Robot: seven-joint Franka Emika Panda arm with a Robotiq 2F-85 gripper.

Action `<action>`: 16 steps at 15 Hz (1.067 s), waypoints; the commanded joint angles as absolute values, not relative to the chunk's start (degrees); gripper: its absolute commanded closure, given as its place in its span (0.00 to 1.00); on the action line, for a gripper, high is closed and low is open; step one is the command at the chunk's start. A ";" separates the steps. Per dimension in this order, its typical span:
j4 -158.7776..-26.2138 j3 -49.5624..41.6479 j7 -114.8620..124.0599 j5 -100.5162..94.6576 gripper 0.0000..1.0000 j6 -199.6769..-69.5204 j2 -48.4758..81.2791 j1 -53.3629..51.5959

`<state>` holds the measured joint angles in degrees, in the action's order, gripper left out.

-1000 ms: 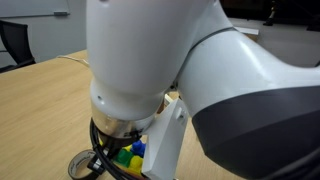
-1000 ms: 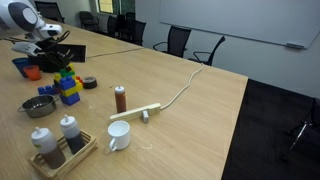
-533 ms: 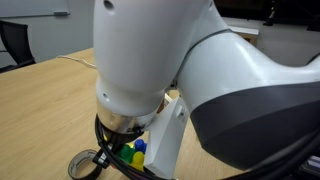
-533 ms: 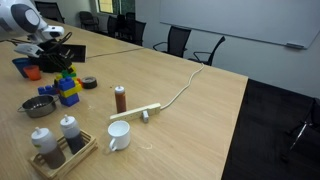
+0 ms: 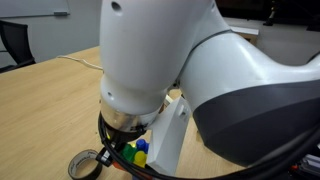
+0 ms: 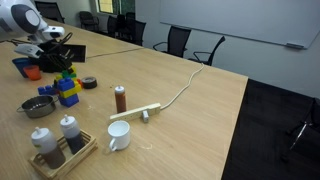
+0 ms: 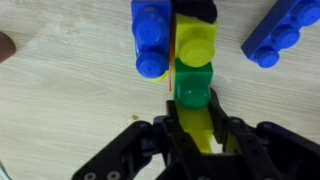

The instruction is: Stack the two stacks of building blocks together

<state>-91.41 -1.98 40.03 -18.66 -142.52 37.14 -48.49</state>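
In the wrist view the gripper comes in from the bottom edge, its two dark fingers closed against the sides of a yellow brick, pinching it. That brick is the near end of a yellow and green stack: a green stud sits just beyond the fingertips, then a yellow one, then something dark at the top edge. A blue brick lies along its left side, touching it. A loose blue brick lies apart at the upper right on the pale wooden counter.

In an exterior view the whole counter shows, with the blocks as one small blue, yellow and green cluster at the far left under the arm. Near it are a dark tape roll and a metal bowl. Farther along are a brown shaker bottle, a white mug, a power strip and a wooden tray holding two bottles. The grip itself is too small to read there.

In an exterior view the white robot arm fills the frame. Only a sliver of green, yellow and blue plastic peeps out beneath it.
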 commanded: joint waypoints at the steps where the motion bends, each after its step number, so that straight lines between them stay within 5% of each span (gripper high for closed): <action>1: -96.10 -1.61 41.08 -18.52 0.90 -144.46 34.42 -48.16; 13: -105.63 -4.17 48.43 -20.84 0.90 -156.24 30.74 -49.96; 14: -106.30 -4.39 48.87 -20.82 0.70 -157.27 30.53 -50.07; 15: -106.87 -4.68 49.20 -20.77 0.40 -158.31 30.36 -50.21; 16: -107.42 -4.47 48.91 -20.25 0.39 -159.63 30.19 -49.95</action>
